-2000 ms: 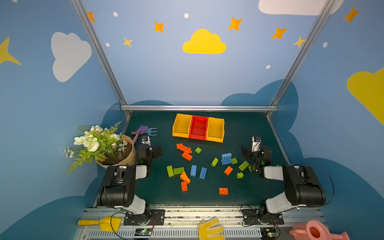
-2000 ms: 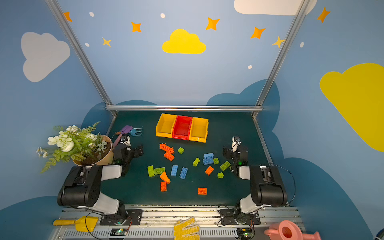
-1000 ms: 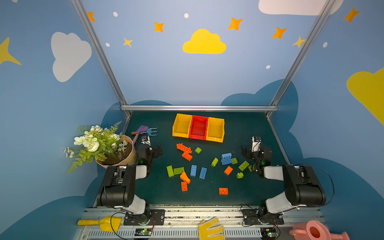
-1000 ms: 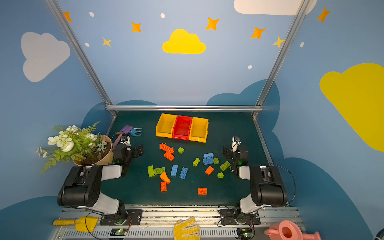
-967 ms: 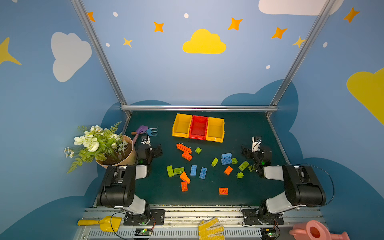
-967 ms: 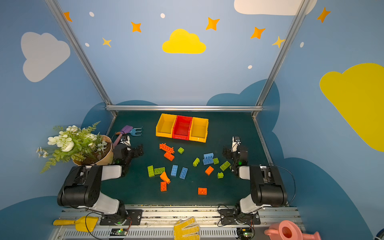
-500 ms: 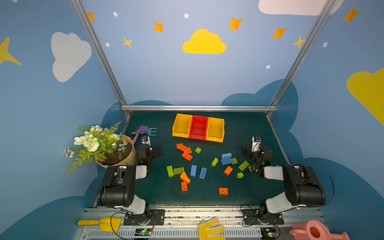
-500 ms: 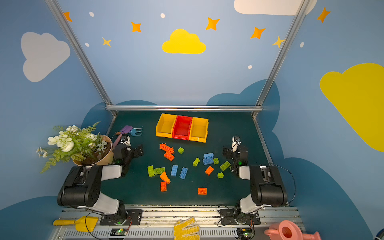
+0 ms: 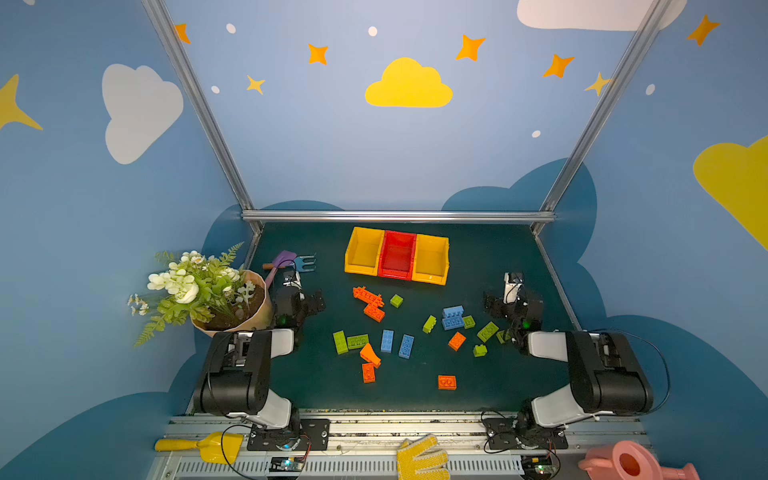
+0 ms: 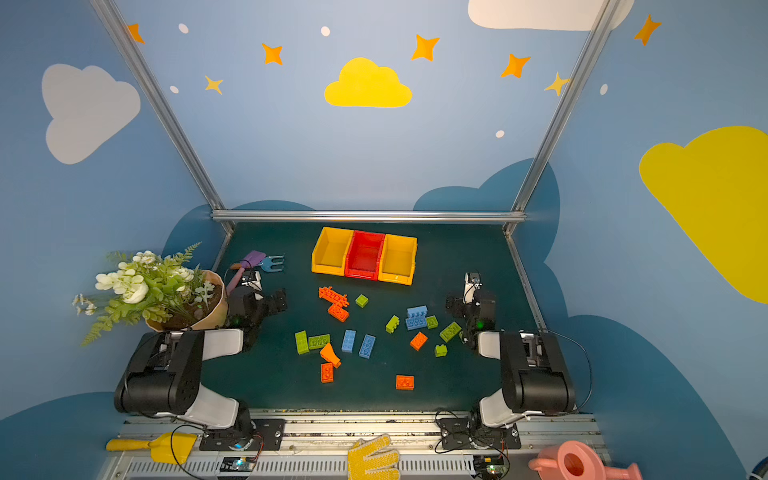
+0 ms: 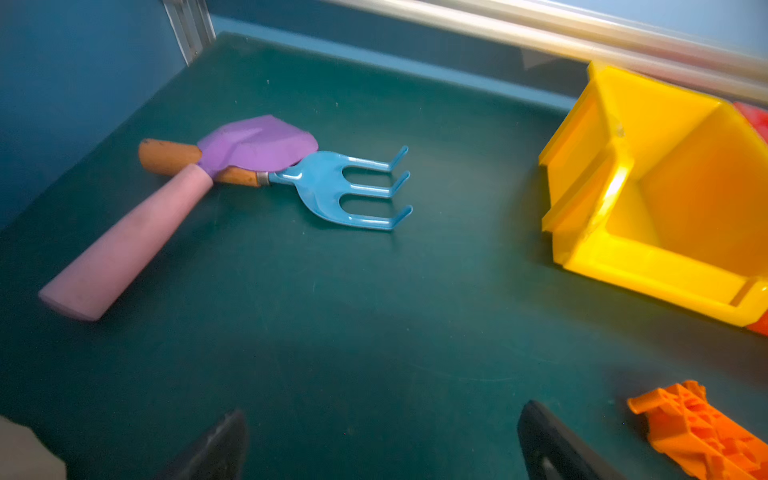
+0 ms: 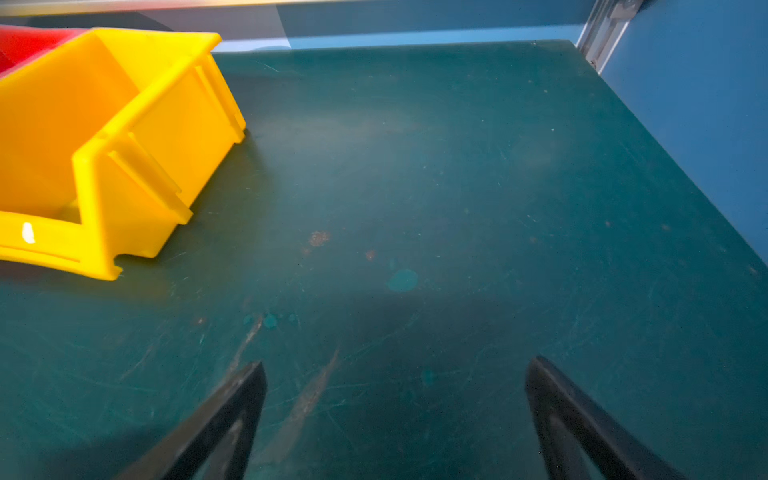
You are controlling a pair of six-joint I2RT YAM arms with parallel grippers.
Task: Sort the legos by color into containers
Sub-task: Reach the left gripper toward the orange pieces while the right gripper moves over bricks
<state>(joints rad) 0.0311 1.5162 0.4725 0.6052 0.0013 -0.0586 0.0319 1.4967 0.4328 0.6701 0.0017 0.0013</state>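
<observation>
Over the dark-green worktop (image 9: pixel 478 257), left claw (image 11: pixel 384 411) and right claw (image 12: pixel 397 362) gape empty; best pinch each studded plastic lego (image 9: pixel 487 331) across narrow sides.

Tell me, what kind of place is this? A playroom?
Probably a robot test booth dressed like a playroom: two robot arms bolted to a metal rail, painted clouds on blue walls, legos and bins on a green table.

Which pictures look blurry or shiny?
Left wrist view: glare streaks the yellow box, and the metal rail behind is blurry. Right wrist view: a soft dark shadow lies on the green mat. Both top views look sharp.
</observation>
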